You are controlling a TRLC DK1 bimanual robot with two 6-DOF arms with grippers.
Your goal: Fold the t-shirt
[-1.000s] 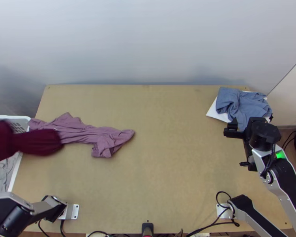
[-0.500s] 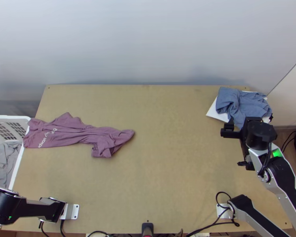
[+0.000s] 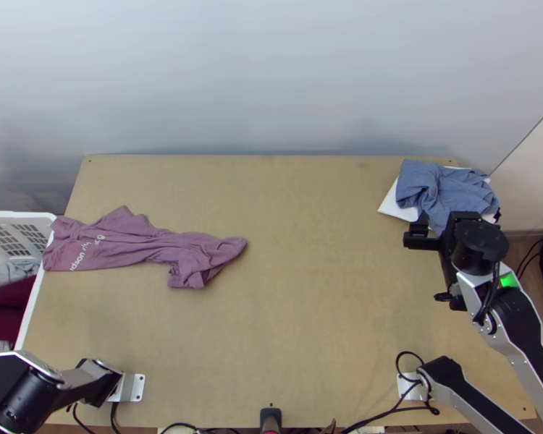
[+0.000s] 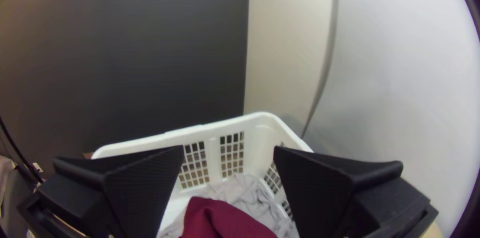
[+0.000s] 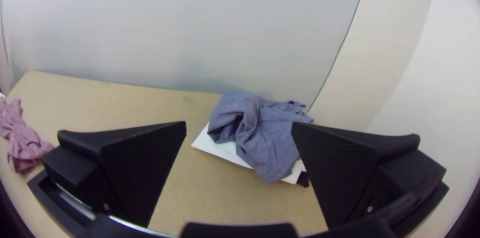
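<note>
Beside the laundry basket (image 3: pixel 18 214), folds hide part of the mauve t-shirt (image 3: pixel 130 242). The top view's edge crops the basket and maroon cloth (image 3: pixel 7 311) inside; well apart, the right arm (image 3: pixel 516 307) partly covers a blue garment (image 3: pixel 445 189).

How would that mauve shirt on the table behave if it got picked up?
The mauve shirt would probably hang limply, since it lies in soft wrinkles. Its thin-looking cloth suggests little weight. The bunched end might come up as one clump.

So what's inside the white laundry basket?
Inside the white basket you can see a dark red cloth bunched beside pale grey cloth. Whatever lies beneath them is covered, so I can't say.
</note>
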